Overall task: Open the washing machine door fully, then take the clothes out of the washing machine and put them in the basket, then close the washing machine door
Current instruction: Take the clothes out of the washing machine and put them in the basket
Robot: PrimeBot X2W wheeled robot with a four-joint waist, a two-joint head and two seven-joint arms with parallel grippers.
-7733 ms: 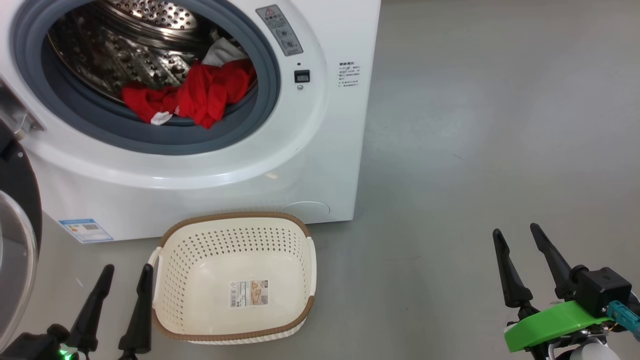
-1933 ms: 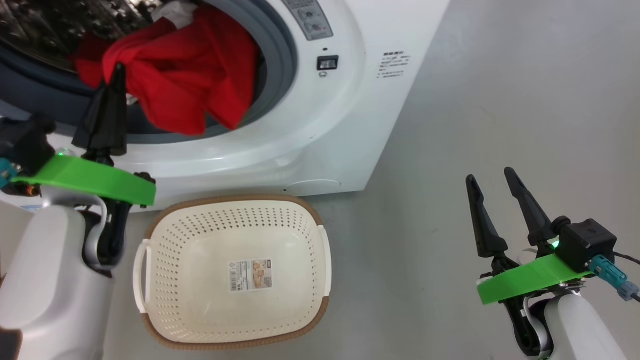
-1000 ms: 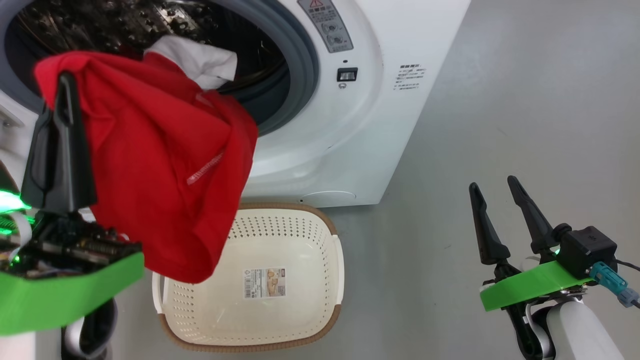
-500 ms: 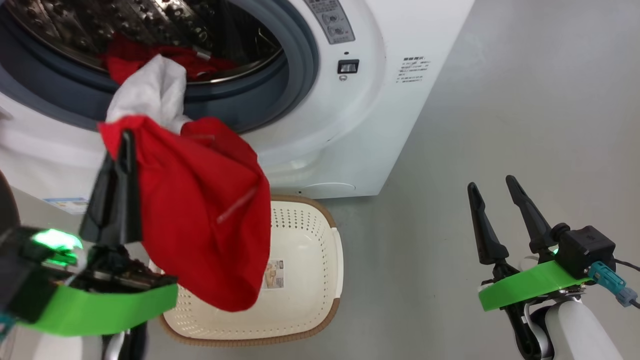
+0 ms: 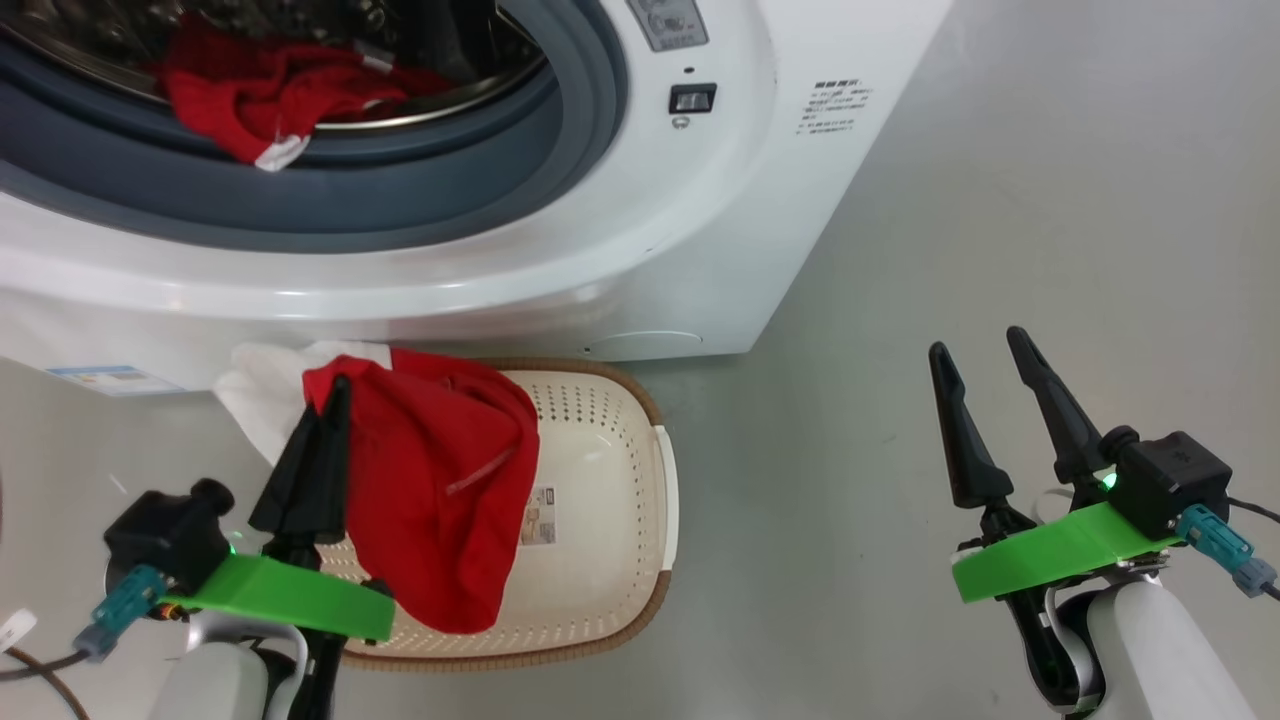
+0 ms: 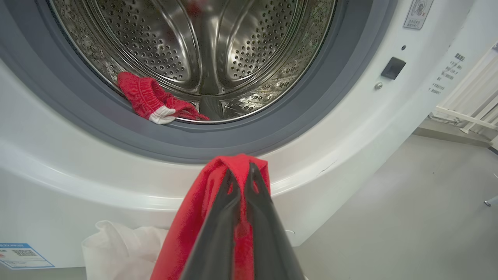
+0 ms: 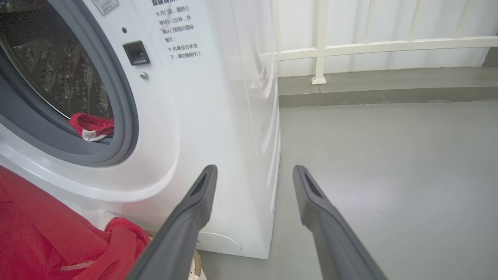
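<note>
The left pincer (image 5: 338,392) is clamped together on a fold of a red garment (image 5: 440,490) and holds it over the left half of the basket (image 5: 668,500). The cloth hangs down into the basket, so letting go here should, I judge, drop most of it inside. Its white part (image 5: 262,392) trails beyond the basket's far-left rim, toward the washing machine (image 5: 700,250) standing just behind the basket, and may need nudging in. A second red garment (image 5: 250,90) lies at the lip of the drum (image 6: 210,46), above and behind the basket, not yet fetched. The right pincer (image 5: 975,345) hovers with its fingers apart and empty, well to the right of the basket, clear of the drop.
</note>
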